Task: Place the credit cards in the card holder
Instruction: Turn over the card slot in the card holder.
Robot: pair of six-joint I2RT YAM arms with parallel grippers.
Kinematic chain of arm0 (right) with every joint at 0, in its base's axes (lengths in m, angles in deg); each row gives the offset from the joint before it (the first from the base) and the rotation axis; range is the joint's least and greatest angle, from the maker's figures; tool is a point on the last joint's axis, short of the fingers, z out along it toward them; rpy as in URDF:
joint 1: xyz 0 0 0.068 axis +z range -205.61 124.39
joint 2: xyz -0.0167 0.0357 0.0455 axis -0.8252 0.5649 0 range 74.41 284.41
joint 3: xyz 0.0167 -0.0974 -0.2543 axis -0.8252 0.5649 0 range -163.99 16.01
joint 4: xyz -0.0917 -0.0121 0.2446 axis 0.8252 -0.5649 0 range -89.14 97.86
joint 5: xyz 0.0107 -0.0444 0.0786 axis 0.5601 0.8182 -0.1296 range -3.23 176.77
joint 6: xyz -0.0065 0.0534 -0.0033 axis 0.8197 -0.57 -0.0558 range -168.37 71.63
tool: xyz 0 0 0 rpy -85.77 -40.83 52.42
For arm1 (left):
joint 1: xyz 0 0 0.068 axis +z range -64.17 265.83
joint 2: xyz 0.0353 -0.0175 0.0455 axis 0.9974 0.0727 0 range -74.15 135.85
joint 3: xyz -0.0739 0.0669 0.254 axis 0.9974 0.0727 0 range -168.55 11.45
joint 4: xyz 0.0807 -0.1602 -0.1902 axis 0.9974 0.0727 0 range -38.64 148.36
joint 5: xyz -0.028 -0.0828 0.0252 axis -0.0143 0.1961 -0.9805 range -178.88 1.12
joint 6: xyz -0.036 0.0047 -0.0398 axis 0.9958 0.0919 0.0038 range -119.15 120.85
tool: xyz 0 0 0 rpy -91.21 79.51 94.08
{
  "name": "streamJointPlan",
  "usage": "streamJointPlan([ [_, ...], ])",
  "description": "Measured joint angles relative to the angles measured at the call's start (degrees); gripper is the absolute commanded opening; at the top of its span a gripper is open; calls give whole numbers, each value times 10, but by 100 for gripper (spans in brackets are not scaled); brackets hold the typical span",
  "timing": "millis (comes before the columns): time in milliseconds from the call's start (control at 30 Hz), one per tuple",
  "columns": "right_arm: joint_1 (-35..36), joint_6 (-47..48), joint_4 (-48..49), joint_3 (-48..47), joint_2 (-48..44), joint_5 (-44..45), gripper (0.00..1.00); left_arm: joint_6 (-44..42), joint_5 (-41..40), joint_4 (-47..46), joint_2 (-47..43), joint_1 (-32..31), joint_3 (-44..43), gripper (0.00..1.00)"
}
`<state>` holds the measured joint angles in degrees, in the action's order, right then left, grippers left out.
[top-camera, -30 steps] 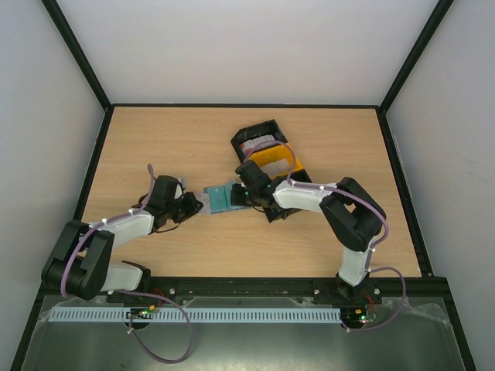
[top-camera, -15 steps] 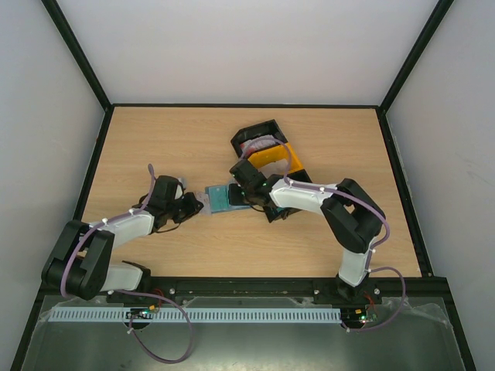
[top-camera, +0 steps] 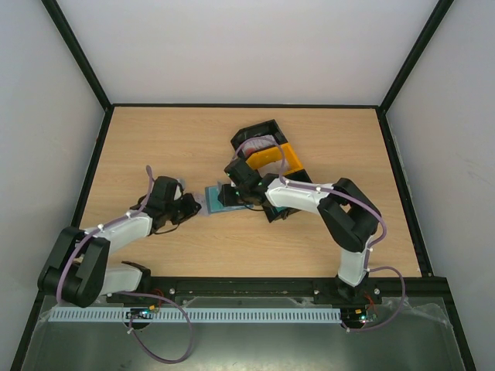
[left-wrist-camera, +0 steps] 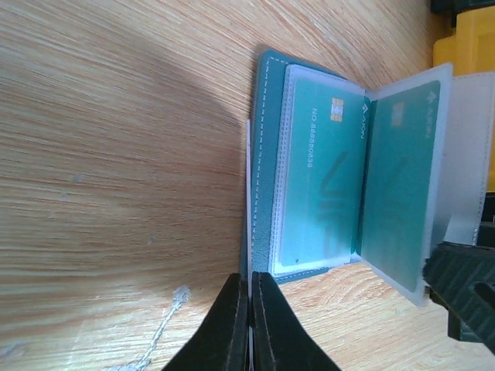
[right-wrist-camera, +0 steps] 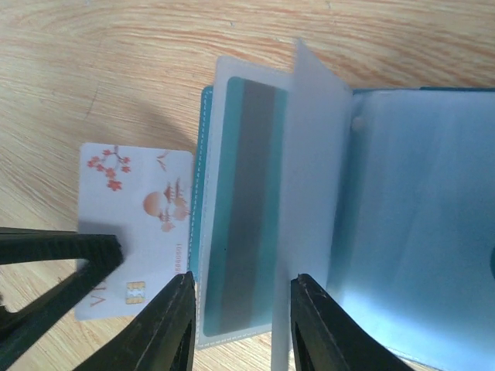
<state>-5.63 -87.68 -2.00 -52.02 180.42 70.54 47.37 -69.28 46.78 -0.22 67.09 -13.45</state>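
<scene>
The wallet [top-camera: 217, 198] is lying open on the table [top-camera: 155, 139] at the centre of the top view, with its clear sleeves fanning out. In the left wrist view, teal cards [left-wrist-camera: 321, 185] are sitting in the sleeves: one is lying flat at the middle of the frame, and another is in a sleeve tilting up to its right. In the right wrist view a sleeved card is showing its back with a grey stripe, and a translucent sleeve [right-wrist-camera: 313, 154] is standing on edge just right of it. The white card [right-wrist-camera: 135, 224], printed with red blossoms, is being held at a tilt over the wood just left of the wallet and outside every sleeve. Whether its right edge is touching the cover or slipping under it cannot be told. The left gripper [left-wrist-camera: 249, 290] is pinching this card by its lower left part, fingers clenched on it. The right gripper [right-wrist-camera: 241, 282] is hanging over the wallet with its fingers spread, one on either side of the striped card's sleeve, grasping nothing. Up and to the right of the wallet in the top view, a black bin [top-camera: 259, 126] and a yellow bin [top-camera: 280, 151] are standing against each other. The right arm and its cable are crossing over them. Something pale is showing in the black bin, too small to make out.
</scene>
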Motion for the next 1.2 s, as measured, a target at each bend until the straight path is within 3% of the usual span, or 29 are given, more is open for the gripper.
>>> streamJointPlan([
  [133, 0, 3, 0, -1, 13, -7, 33, 0, -28, 27, -27, 0, -3, 3],
  [267, 0, 3, 0, -1, 17, -6, 43, -1, -51, 54, -54, 0, -14, 3],
  [400, 0, 7, 1, -1, 17, -4, 45, -5, -62, 68, -64, 0, -29, 3],
  [633, 0, 6, 1, -1, 17, 16, 42, -11, -66, 80, -69, 0, -34, 3],
  [1200, 0, 19, -52, 0, 16, 183, 33, -16, -21, 68, -69, 0, -41, 3],
])
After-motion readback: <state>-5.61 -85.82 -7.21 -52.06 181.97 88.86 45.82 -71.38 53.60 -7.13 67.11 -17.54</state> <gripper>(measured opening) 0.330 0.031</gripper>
